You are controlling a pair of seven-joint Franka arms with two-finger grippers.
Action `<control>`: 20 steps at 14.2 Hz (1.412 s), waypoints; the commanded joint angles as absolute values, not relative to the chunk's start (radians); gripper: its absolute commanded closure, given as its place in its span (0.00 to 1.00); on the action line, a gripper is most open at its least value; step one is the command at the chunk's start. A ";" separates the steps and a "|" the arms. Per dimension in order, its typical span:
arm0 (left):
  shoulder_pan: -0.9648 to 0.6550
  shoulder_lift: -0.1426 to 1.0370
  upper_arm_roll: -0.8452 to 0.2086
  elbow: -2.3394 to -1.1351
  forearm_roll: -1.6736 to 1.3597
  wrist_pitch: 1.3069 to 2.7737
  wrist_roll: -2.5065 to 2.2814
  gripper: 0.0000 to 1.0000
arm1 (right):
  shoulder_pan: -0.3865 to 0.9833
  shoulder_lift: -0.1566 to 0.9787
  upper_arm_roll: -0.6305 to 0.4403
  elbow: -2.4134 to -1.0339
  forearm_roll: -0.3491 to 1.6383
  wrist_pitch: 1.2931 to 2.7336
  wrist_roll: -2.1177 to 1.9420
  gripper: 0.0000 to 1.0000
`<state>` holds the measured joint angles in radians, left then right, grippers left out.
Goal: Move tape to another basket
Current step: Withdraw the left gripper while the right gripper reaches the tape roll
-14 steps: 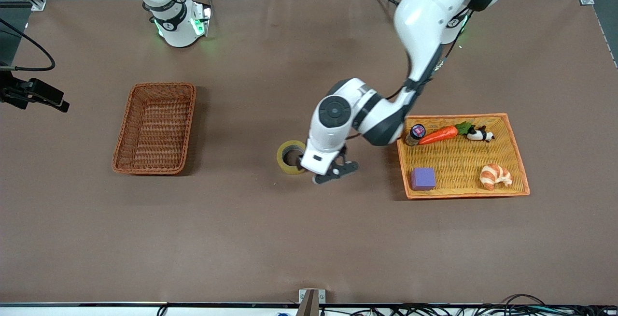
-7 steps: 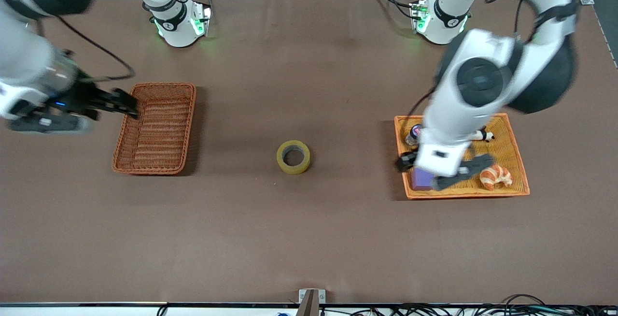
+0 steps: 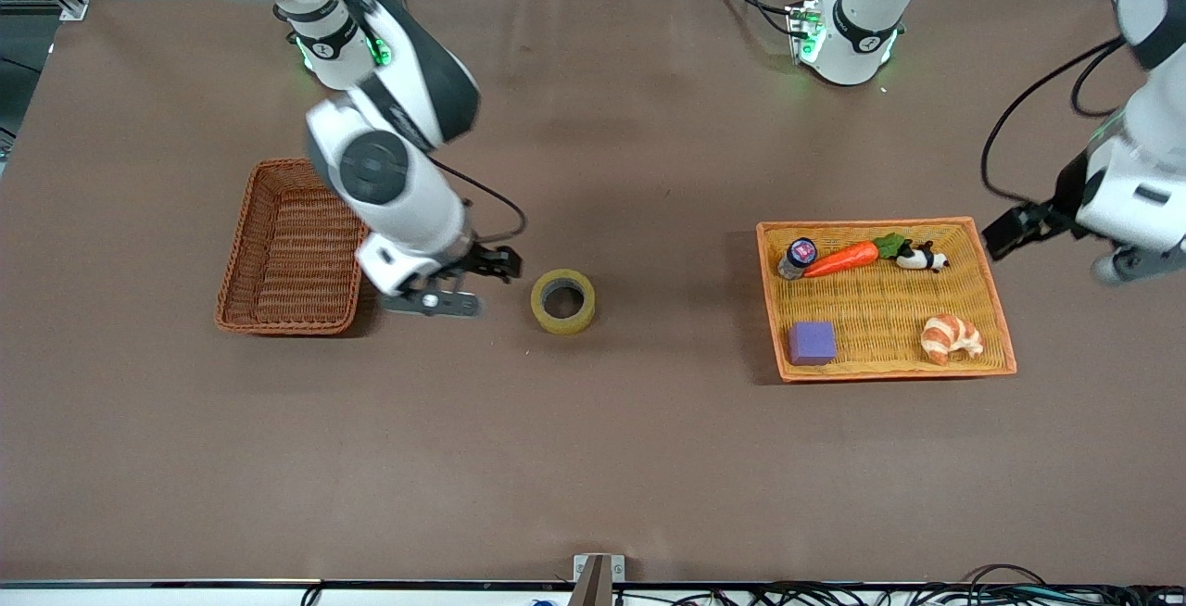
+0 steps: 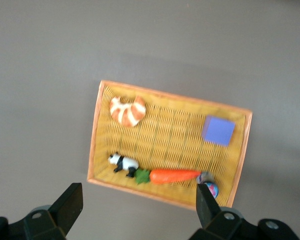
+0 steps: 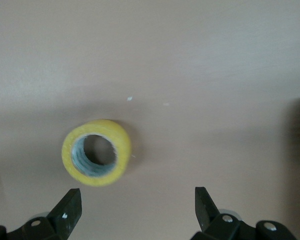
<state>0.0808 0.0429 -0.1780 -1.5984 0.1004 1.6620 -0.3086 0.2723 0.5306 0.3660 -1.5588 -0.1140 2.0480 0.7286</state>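
Note:
The tape (image 3: 562, 301), a yellowish ring, lies flat on the table's middle. It also shows in the right wrist view (image 5: 96, 152). The reddish-brown wicker basket (image 3: 292, 254) stands toward the right arm's end and holds nothing. My right gripper (image 3: 477, 286) is open and empty, well above the table between the basket and the tape. In its wrist view (image 5: 137, 197) the tape lies just ahead of the jaws, off to one side. My left gripper (image 3: 1052, 249) is open and empty, over the table beside the orange tray (image 3: 991, 291).
The flat orange tray (image 4: 94, 135) holds a carrot (image 3: 841, 258), a panda toy (image 3: 920, 258), a croissant (image 3: 951, 337), a purple block (image 3: 812, 343) and a small bottle (image 3: 797, 257). The brown cloth covers the whole table.
The left arm let go of the tape, crossed the tray and pulled back to its end of the table. The right arm swung in past the basket to beside the tape.

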 commanded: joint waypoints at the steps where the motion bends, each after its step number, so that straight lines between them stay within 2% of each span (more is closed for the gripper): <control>1: 0.146 -0.110 -0.187 -1.782 0.022 1.689 -0.256 0.00 | 0.316 0.639 0.371 -1.532 -0.194 2.118 0.764 0.00; 3: 0.146 -0.164 -0.189 -1.854 0.021 1.738 -0.253 0.00 | 0.337 0.689 0.371 -1.534 -0.277 2.141 0.798 0.00; 15: 0.138 -0.152 -0.219 -1.801 0.009 1.710 -0.252 0.00 | 0.337 0.792 0.368 -1.540 -0.394 2.299 0.863 0.00; 16: 0.138 -0.150 -0.221 -1.801 0.003 1.710 -0.252 0.00 | 0.337 0.793 0.368 -1.545 -0.397 2.301 0.867 0.03; 20: 0.138 -0.141 -0.219 -1.789 -0.008 1.710 -0.252 0.00 | 0.337 0.799 0.367 -1.551 -0.413 2.302 0.867 0.29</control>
<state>0.1321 -0.1439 -0.2191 -1.8075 0.0114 1.7240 -0.2692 0.3416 0.7926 0.3596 -1.5515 -0.3720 2.2982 0.8352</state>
